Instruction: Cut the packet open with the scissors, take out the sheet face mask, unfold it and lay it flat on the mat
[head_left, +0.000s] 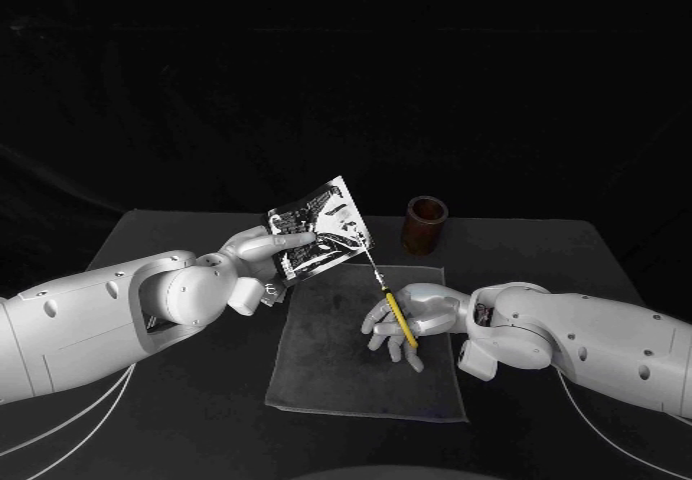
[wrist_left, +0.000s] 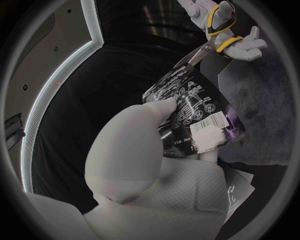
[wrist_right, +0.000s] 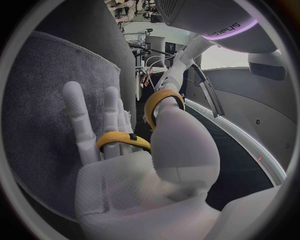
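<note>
My left hand (head_left: 267, 248) holds the black-and-white printed packet (head_left: 320, 235) upright above the far left corner of the grey mat (head_left: 346, 375). In the left wrist view its thumb presses the packet (wrist_left: 190, 117). My right hand (head_left: 411, 318) hovers over the mat with the yellow-handled scissors (head_left: 394, 312) in it, fingers through the yellow loops (wrist_right: 125, 140). The blades (head_left: 375, 268) point up toward the packet's lower right edge; the left wrist view shows the scissors (wrist_left: 212, 42) reaching that edge. I cannot tell whether the blades touch it.
A dark brown cylindrical cup (head_left: 424, 226) stands beyond the mat's far right corner, to the right of the packet. The black table (head_left: 577, 260) extends on both sides of the mat.
</note>
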